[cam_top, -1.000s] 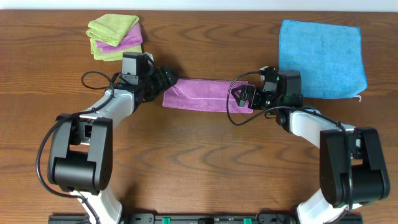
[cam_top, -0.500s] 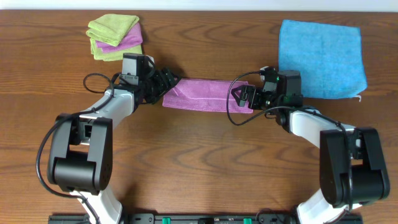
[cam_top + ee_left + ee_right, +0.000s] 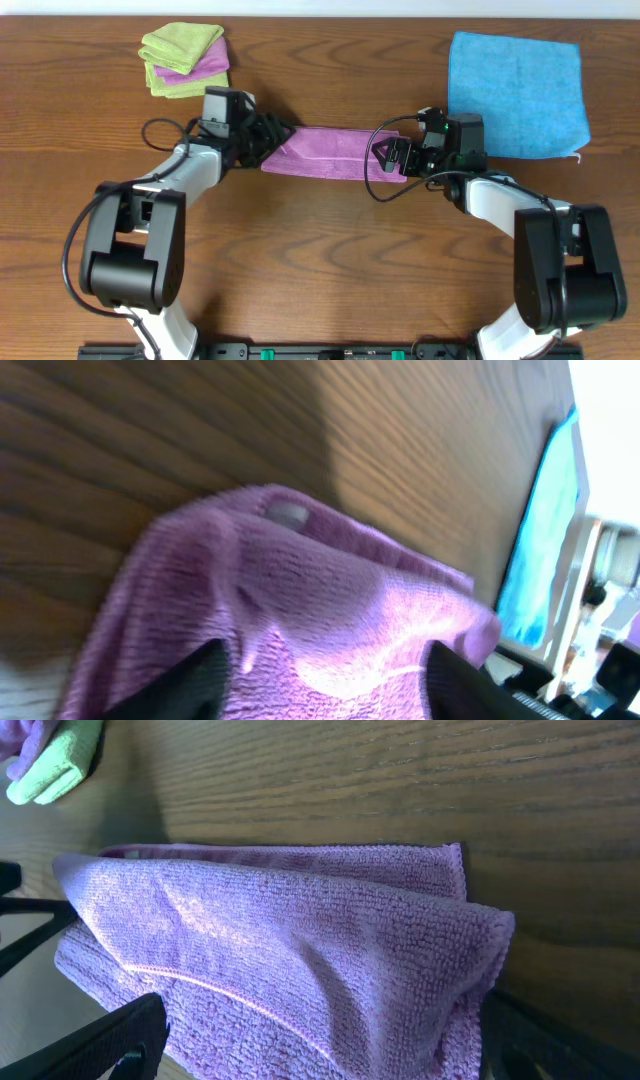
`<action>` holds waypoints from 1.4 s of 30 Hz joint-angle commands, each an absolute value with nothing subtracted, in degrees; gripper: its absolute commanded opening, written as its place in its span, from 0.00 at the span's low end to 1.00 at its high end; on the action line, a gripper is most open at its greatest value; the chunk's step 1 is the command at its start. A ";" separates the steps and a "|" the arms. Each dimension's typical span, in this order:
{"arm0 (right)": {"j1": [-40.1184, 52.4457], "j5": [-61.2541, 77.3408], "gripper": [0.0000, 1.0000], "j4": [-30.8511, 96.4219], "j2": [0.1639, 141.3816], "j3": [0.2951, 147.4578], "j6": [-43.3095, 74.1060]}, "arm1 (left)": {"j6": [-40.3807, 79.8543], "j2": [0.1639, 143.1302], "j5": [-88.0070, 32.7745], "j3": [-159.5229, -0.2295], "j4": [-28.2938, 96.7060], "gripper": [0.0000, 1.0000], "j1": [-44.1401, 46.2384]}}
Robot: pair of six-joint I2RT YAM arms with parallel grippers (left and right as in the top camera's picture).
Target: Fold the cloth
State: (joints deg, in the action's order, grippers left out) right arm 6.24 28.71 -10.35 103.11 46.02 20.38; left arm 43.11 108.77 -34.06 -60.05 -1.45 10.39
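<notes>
The purple cloth (image 3: 330, 152) lies on the wooden table as a long folded strip between my two arms. My left gripper (image 3: 272, 138) is at the strip's left end. In the left wrist view its fingers (image 3: 320, 680) are about half open with the cloth (image 3: 300, 590) bunched between them. My right gripper (image 3: 392, 155) is at the strip's right end. In the right wrist view its fingers (image 3: 320, 1040) are spread wide, with the folded cloth (image 3: 290, 940) lying between them. The white tag is visible in the left wrist view.
A bright blue cloth (image 3: 517, 92) lies flat at the back right, just behind my right wrist. A stack of lime-green cloths with a purple one between them (image 3: 183, 60) sits at the back left. Wood table all around.
My left gripper has shifted slightly to the right, further onto the strip's left end. The right arm and the cloth have not visibly moved.
</notes>
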 commanded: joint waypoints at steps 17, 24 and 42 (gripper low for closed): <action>6.09 29.41 0.99 -9.37 101.84 46.83 20.97 | 39.64 110.59 -30.87 -61.01 2.81 0.24 11.60; 6.09 29.41 0.99 -9.39 101.82 46.83 20.97 | 38.52 110.59 -29.08 -61.01 3.46 0.26 11.60; 6.09 29.41 0.99 -9.37 101.82 46.83 20.97 | 38.59 112.73 -28.25 -61.01 2.68 0.22 11.66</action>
